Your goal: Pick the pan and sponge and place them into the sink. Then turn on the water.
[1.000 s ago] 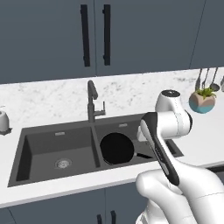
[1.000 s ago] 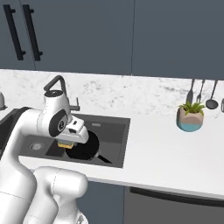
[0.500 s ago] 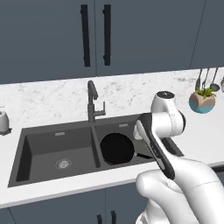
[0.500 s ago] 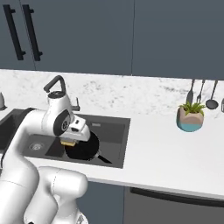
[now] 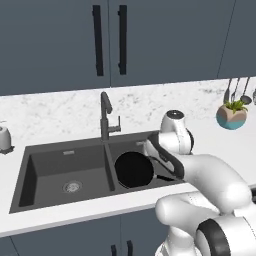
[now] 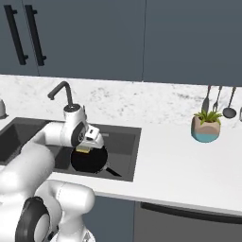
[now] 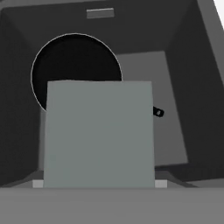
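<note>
Since the earlier frames our arm had swung a little left and lowered, keeping the gripper over the right basin, directly above the pan. Nothing else in the kitchen had shifted; the base views stayed framed as they were.

We saw the sponge clamped between the fingers, its broad grey face turned toward the hand camera and covering the middle of that view; in the right base view its yellow underside peeked out just below the hand. So we judged the hand closed on the sponge, jaws held wide by its bulk.

The pan already lay tilted against the wall of the right basin of the sink, handle pointing toward the near right corner. The left basin held just its round drain. The gooseneck faucet stood at the far rim over the divider, with no water running that we could make out.

For the coming move we judged that the drop point lay straight down from the hand: pan and basin floor were beneath the sponge, so a plain release should land it inside. After that, the faucet lever sat up, to the far left of the hand.
</note>
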You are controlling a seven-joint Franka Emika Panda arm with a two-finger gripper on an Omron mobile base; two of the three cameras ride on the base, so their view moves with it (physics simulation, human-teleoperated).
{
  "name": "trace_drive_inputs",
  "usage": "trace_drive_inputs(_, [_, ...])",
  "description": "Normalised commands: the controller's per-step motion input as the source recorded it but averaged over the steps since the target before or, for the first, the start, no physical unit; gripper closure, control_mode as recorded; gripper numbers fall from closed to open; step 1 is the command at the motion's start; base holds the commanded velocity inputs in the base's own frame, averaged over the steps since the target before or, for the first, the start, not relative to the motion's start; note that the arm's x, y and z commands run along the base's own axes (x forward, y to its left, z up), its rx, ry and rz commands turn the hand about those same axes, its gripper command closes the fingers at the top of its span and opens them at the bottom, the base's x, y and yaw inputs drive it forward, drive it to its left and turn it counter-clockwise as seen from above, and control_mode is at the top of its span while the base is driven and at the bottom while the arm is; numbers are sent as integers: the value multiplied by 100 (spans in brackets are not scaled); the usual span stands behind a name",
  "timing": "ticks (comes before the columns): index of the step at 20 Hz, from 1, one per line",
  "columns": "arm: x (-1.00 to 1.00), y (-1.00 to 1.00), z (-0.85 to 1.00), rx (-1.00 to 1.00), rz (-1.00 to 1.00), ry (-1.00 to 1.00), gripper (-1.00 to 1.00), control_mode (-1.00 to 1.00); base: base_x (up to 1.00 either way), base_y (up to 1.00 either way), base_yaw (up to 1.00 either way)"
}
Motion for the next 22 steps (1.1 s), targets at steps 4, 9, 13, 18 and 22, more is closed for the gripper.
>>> trace_drive_inputs(4, [51, 3, -60, 0, 4, -13, 100, -100, 0, 0, 0])
trace_drive_inputs(9, [27, 2, -64, 0, 11, -22, 100, -100, 0, 0, 0])
trace_drive_inputs(13, [39, 13, -52, 0, 13, -17, 100, -100, 0, 0, 0])
trace_drive_inputs(18, [31, 29, -29, 0, 8, 0, 100, -100, 0, 0, 0])
trace_drive_inputs(22, [19, 24, -24, 0, 6, 0, 100, -100, 0, 0, 0])
